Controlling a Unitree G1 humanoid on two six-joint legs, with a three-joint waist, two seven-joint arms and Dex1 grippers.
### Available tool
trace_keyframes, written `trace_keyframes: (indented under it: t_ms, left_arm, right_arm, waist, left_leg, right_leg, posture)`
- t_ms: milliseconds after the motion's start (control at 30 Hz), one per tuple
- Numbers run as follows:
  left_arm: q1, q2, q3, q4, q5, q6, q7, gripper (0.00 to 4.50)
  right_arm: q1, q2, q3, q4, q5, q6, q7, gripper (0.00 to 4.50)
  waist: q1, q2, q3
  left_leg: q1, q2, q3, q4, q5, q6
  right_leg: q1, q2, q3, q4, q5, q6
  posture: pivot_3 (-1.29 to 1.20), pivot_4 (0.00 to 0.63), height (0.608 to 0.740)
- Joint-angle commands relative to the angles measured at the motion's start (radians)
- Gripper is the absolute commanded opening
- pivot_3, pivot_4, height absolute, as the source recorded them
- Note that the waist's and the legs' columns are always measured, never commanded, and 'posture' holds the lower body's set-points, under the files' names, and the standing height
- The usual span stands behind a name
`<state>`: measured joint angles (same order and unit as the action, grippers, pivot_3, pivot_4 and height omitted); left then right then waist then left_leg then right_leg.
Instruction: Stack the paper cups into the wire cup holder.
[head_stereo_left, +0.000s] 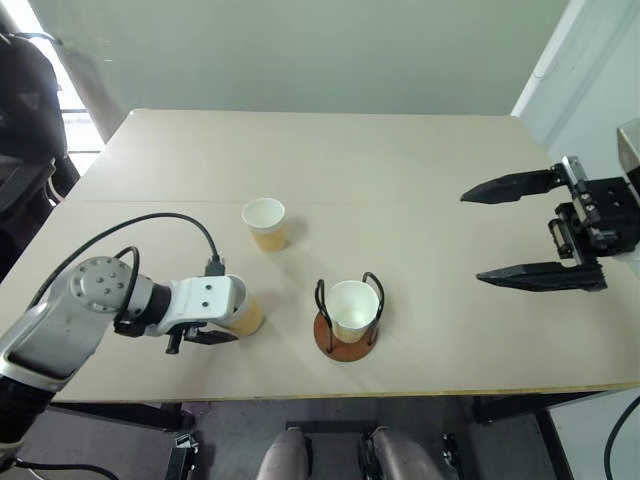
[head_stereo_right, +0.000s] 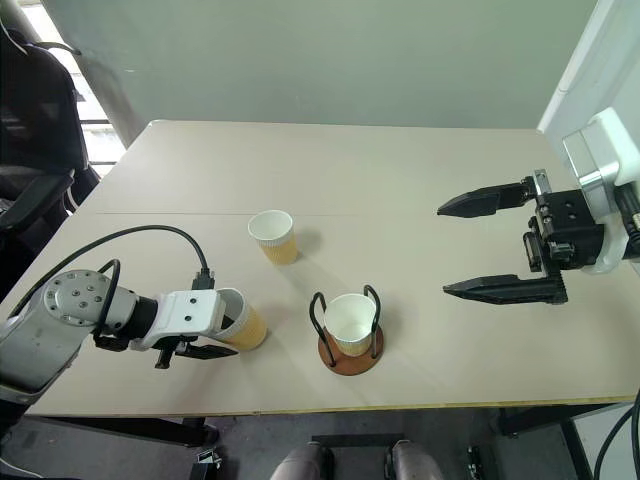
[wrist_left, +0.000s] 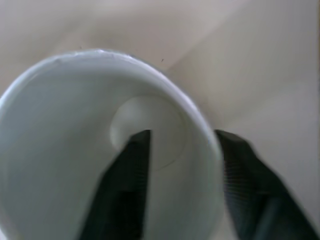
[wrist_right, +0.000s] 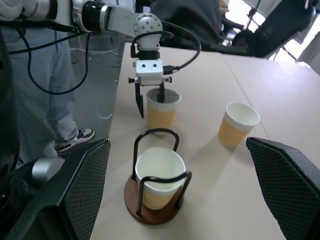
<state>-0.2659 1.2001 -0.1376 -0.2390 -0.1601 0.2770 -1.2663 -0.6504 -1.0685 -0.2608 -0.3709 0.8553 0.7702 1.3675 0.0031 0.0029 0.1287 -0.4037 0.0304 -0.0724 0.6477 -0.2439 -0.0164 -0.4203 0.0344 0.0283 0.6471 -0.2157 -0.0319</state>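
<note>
My left gripper (wrist_right: 150, 97) straddles the ribbed yellow-tan paper cup's (wrist_right: 162, 111) wall, one finger inside, not yet clenched, for lifting toward the wire cup holder (wrist_right: 152, 206); my right gripper (head_stereo_left: 490, 234) hangs released.

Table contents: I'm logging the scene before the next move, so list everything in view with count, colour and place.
paper cups: three, yellow-tan with white insides; one in the holder, one upright behind it to the left, one at the left pincer.
wire cup holder: one, reddish-brown base, black wire loops; near the front edge.
table: one, beige.
person's legs: light trousers, beside the table.
left pincer: one finger inside the cup, one outside.
right pincer: open, above the table's right.
</note>
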Motion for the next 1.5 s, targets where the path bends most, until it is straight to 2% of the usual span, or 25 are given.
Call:
trace_keyframes:
  t_ms: [33, 67, 100, 233, 333, 433, 533, 600, 800, 933, 1033, 1267, 1500]
  left_arm:
    - [-0.023, -0.003, 0.009, 0.001, 0.020, -0.024, -0.015, 0.58]
    - [-0.024, -0.004, 0.013, -0.002, 0.018, -0.022, -0.019, 0.15]
    - [-0.025, -0.004, 0.019, -0.009, 0.011, -0.017, -0.024, 0.07]
    - [-0.029, 0.006, 0.049, -0.039, -0.033, 0.012, -0.053, 0.07]
    - [-0.085, 0.020, 0.108, -0.074, -0.142, 0.085, -0.106, 0.07]
    - [-0.252, 0.029, 0.140, -0.083, -0.288, 0.211, -0.185, 0.07]
    - [-0.474, 0.006, 0.108, -0.031, -0.369, 0.255, -0.295, 0.07]
    - [-0.610, -0.013, 0.032, 0.013, -0.416, 0.226, -0.341, 0.07]
    - [-0.921, -0.090, -0.327, 0.134, -0.493, 0.020, -0.348, 0.07]
    - [-1.077, -0.141, -0.581, 0.212, -0.513, -0.153, -0.348, 0.07]
    - [-1.159, -0.186, -0.724, 0.298, -0.496, -0.274, -0.348, 0.07]
    - [-1.264, -0.280, -0.930, 0.437, -0.503, -0.454, -0.348, 0.07]
    - [-1.295, -0.321, -1.003, 0.477, -0.543, -0.528, -0.348, 0.07]
  right_arm:
    - [-0.005, -0.027, -0.029, -0.024, 0.019, -0.010, -0.021, 4.50]
    - [-0.004, -0.028, -0.027, -0.024, 0.020, -0.012, -0.023, 4.50]
    - [-0.004, -0.030, -0.025, -0.025, 0.021, -0.013, -0.025, 4.50]
    - [-0.013, -0.033, -0.017, -0.016, 0.019, -0.020, -0.027, 4.50]
    - [-0.014, -0.044, -0.023, -0.010, 0.026, -0.021, -0.016, 4.50]
    - [0.029, -0.081, -0.067, -0.022, 0.055, 0.003, 0.016, 4.50]
    - [0.127, -0.135, -0.136, -0.040, 0.057, 0.015, 0.056, 4.50]
    - [0.159, -0.157, -0.166, -0.032, 0.038, 0.001, 0.051, 4.50]
    - [0.176, -0.159, -0.200, -0.068, 0.053, -0.004, -0.021, 4.50]
    - [0.218, -0.165, -0.266, -0.126, 0.079, 0.028, -0.071, 4.50]
    - [0.254, -0.172, -0.328, -0.169, 0.106, 0.061, -0.104, 4.50]
    - [0.317, -0.173, -0.425, -0.251, 0.162, 0.118, -0.184, 4.50]
    - [0.367, -0.176, -0.481, -0.297, 0.196, 0.147, -0.240, 4.50]
  waist:
    - [0.000, 0.000, 0.000]
    - [0.000, 0.000, 0.000]
    - [0.000, 0.000, 0.000]
    - [0.000, 0.000, 0.000]
    - [0.000, 0.000, 0.000]
    - [0.009, 0.000, 0.000]
    - [0.019, -0.001, -0.001]
    - [0.020, 0.000, -0.001]
    - [0.018, 0.001, -0.001]
    - [0.018, 0.002, 0.000]
    - [0.019, 0.004, 0.000]
    - [0.020, 0.005, 0.001]
    - [0.025, 0.005, 0.001]
  left_leg:
    - [0.000, 0.000, 0.000, 0.000, 0.000, 0.000]
    - [0.000, 0.000, 0.000, 0.000, 0.000, 0.000]
    - [0.000, 0.000, 0.000, 0.000, 0.000, 0.000]
    - [0.000, 0.000, 0.000, 0.000, 0.001, 0.001]
    - [-0.001, 0.000, 0.000, 0.000, 0.001, 0.002]
    - [-0.002, 0.000, 0.000, 0.001, 0.002, 0.004]
    - [-0.003, 0.000, 0.000, 0.001, 0.003, 0.005]
    - [-0.004, -0.001, 0.001, 0.002, 0.003, 0.005]
    - [-0.004, -0.001, 0.001, 0.005, 0.003, 0.006]
    - [-0.006, -0.001, 0.001, 0.007, 0.003, 0.008]
    - [-0.009, -0.001, 0.001, 0.013, 0.001, 0.011]
    - [-0.015, -0.002, 0.001, 0.020, -0.003, 0.017]
    - [-0.017, -0.004, 0.001, 0.021, -0.005, 0.019]
  right_leg:
    - [0.000, 0.000, 0.000, 0.000, 0.000, 0.000]
    - [0.000, 0.000, 0.000, 0.000, 0.000, 0.000]
    - [0.000, 0.000, 0.000, 0.000, 0.000, 0.000]
    - [0.000, 0.000, 0.000, 0.000, 0.001, 0.001]
    - [0.000, 0.000, 0.000, 0.000, 0.001, 0.002]
    - [0.000, 0.000, 0.000, 0.000, 0.001, 0.002]
    - [0.000, 0.000, -0.001, -0.001, 0.001, 0.003]
    - [0.000, -0.001, 0.000, -0.002, 0.001, 0.002]
    - [0.001, -0.001, 0.001, -0.002, 0.004, 0.008]
    - [0.001, -0.001, 0.001, -0.002, 0.004, 0.012]
    - [0.002, -0.001, 0.001, -0.003, 0.002, 0.015]
    - [0.002, -0.002, 0.002, -0.005, 0.003, 0.023]
    - [0.003, -0.003, 0.002, -0.007, 0.002, 0.027]
  posture:
    - [0.00, 0.150, 0.740]
    - [0.00, 0.150, 0.740]
    - [0.00, 0.150, 0.740]
    - [0.00, 0.150, 0.740]
    - [0.00, 0.150, 0.740]
    - [0.00, 0.150, 0.740]
    - [0.00, 0.150, 0.740]
    - [0.00, 0.150, 0.740]
    - [0.00, 0.150, 0.740]
    - [0.00, 0.150, 0.740]
    - [0.00, 0.150, 0.740]
    - [0.00, 0.150, 0.740]
    - [0.00, 0.150, 0.740]
